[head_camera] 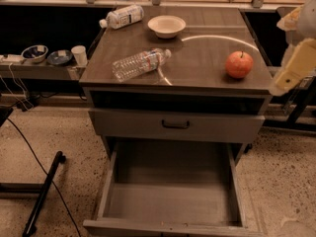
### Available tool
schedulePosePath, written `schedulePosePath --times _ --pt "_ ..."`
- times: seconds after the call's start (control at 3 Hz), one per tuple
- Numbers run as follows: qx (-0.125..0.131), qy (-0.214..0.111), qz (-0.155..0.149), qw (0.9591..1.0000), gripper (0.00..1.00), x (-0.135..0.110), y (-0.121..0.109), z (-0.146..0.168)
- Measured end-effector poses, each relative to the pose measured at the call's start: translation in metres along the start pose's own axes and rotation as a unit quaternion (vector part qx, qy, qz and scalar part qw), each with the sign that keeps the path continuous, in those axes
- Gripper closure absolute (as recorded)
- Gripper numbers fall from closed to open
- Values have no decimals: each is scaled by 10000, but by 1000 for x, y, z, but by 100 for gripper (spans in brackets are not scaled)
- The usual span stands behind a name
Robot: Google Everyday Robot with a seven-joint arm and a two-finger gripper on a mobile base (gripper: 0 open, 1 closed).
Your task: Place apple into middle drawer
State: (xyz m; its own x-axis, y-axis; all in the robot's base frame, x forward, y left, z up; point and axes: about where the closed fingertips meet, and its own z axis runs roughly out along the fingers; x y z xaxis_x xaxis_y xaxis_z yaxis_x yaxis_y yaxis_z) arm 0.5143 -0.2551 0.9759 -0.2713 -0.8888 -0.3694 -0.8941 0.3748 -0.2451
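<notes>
1. On a low shelf (44,70) at the far left stand two dark bowls (33,52) and a pale cup (79,55), with the cup nearest the cabinet.
2. A labelled bottle (122,17) lies on its side at the back left corner of the tabletop (207,48).
3. A clear water bottle (140,64) lies tilted nearer the front, its cap end pointing right and toward the back.
4. A white bowl (167,25) sits upright at the back, just right of the labelled bottle.
5. Under the tabletop, a shut drawer front (133,125) carries a black handle (175,125).
6. Below that, the middle drawer (170,201) is pulled wide open, its flat grey floor showing.
7. The apple (239,64) rests stem up near the front right edge of the tabletop, well apart from the bottles and the bowl.
8. The pincer (295,68) hangs just past the right edge of the tabletop, near the apple but not touching it; it is apart.
</notes>
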Motion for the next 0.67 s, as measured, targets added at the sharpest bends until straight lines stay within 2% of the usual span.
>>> schedulePosePath --times 0.33,0.67 --pt "-190 -689 437 9965 0 -1 -48 28" --pt "-293 -1026 892 9903 0 -2 -89 62"
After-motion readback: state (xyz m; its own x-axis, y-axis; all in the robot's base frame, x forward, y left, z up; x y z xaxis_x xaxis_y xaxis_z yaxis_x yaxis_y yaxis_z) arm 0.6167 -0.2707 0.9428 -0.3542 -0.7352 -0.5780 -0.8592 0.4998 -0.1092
